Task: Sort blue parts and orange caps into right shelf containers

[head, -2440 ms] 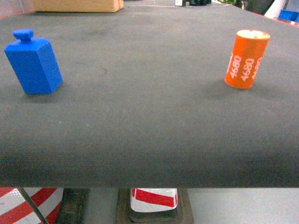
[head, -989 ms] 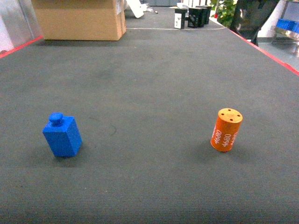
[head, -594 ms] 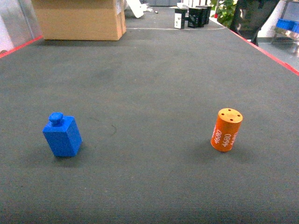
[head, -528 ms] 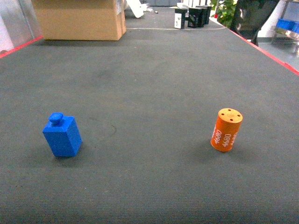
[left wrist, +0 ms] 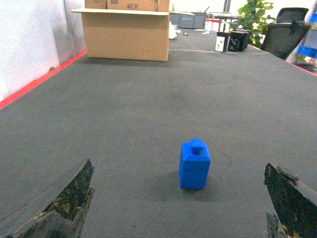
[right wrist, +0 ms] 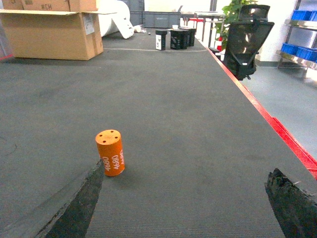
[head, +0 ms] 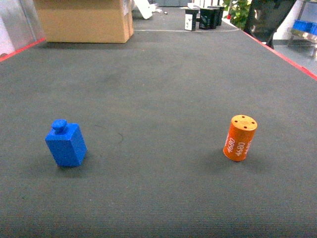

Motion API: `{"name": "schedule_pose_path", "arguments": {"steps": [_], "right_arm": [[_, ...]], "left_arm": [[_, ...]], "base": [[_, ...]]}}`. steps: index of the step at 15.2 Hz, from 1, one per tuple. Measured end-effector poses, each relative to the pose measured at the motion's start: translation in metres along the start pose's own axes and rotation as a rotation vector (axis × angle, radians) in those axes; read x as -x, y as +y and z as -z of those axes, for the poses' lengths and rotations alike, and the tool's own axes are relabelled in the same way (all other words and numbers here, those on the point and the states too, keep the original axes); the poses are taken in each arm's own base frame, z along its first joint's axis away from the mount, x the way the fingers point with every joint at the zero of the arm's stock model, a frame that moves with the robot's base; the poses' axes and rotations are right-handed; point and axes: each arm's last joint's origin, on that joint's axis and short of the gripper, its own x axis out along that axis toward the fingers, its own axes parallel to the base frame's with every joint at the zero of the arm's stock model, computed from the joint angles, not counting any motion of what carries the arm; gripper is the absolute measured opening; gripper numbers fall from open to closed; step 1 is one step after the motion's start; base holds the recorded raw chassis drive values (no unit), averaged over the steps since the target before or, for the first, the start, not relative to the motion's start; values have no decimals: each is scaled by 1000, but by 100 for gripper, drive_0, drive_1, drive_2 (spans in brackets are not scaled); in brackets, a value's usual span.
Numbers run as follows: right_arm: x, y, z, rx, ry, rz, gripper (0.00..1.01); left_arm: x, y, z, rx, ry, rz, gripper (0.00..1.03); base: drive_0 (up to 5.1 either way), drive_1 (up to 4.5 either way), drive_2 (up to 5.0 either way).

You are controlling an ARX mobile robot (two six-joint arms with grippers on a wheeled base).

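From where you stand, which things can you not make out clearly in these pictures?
- Left tool: left wrist view shows only two finger ends at the lower corners; the frame edge cuts the rest.
- Right tool: same in the right wrist view.
- Neither tool appears in the head view.
- Blue containers: far right, small, cut by the edge.
- Orange cap: only "4680" is readable; the print continues around the curve.
- Blue part: rear faces hidden.

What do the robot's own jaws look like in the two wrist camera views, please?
Only the tips show, at the bottom corners of each wrist view. The left gripper and right gripper both have dark, nearly black wedge-shaped jaws with rough, worn surfaces flecked with pale scuffs. No cables or markings are visible.
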Motion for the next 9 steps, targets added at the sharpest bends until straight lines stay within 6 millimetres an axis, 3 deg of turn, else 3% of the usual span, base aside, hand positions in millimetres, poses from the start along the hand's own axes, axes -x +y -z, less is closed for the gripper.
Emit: {"name": "schedule_pose_path", "arguments": {"steps": [6,7,9], "right_arm": [[0,0,0,0,0,0,98],[-4,3,1,-10,58,90,98],[-33,23,-18,-12,51,156,98]], "left_arm": [[0,0,0,0,0,0,98],[0,0,1,-3,62,-58,98],[-34,-7,-24,-19,73,-216,98]], "base": [[0,0,0],[0,0,0],[0,0,0]]}}
